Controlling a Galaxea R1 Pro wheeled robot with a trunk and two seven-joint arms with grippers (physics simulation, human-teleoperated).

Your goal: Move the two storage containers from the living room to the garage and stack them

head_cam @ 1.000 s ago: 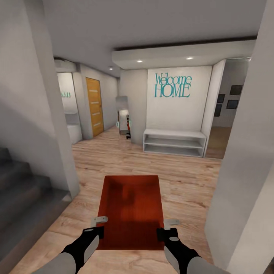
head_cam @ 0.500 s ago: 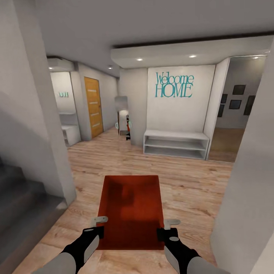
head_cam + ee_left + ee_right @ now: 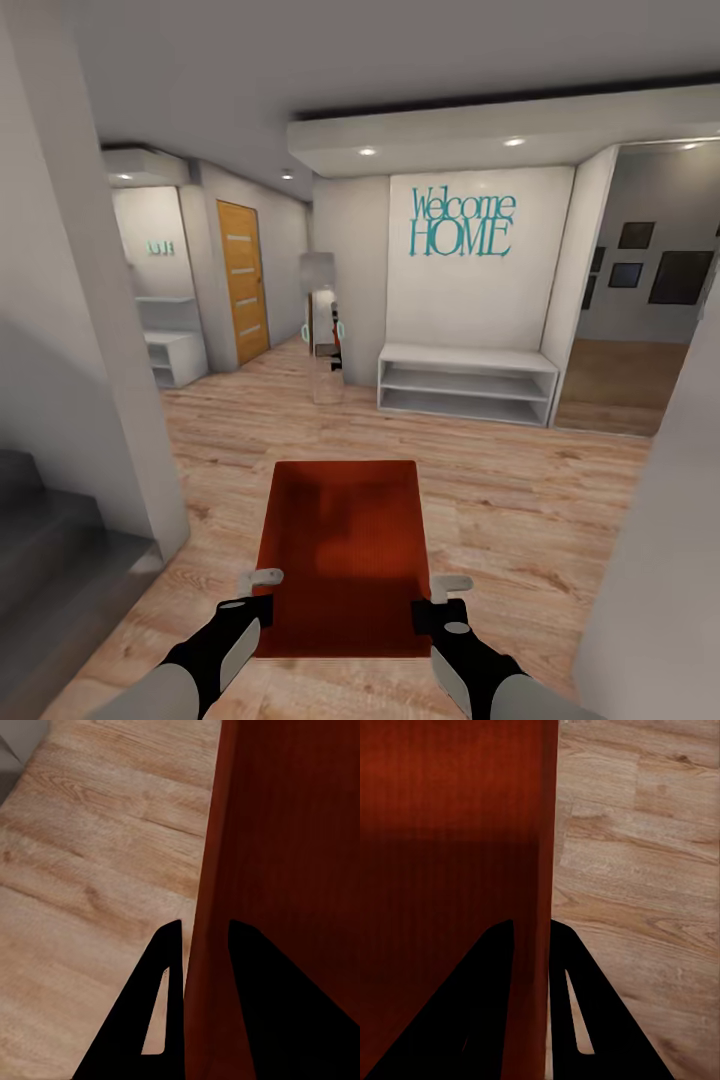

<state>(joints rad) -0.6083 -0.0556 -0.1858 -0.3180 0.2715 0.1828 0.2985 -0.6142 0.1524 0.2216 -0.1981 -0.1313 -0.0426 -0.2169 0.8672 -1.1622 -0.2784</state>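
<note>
Your left gripper (image 3: 262,588) and right gripper (image 3: 446,594) each clamp a side wall of the storage container (image 3: 345,550), a grey wall corner (image 3: 120,400) ahead-left and a white bench (image 3: 465,385) far ahead.

White shelf bench (image 3: 466,385) below teal wall lettering (image 3: 463,223)

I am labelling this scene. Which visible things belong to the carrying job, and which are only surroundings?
Job:
storage container
left gripper, clamped on its wall
right gripper, clamped on its wall

Surroundings:
white shelf bench
"Welcome HOME" lettering
orange door
stairs
</note>
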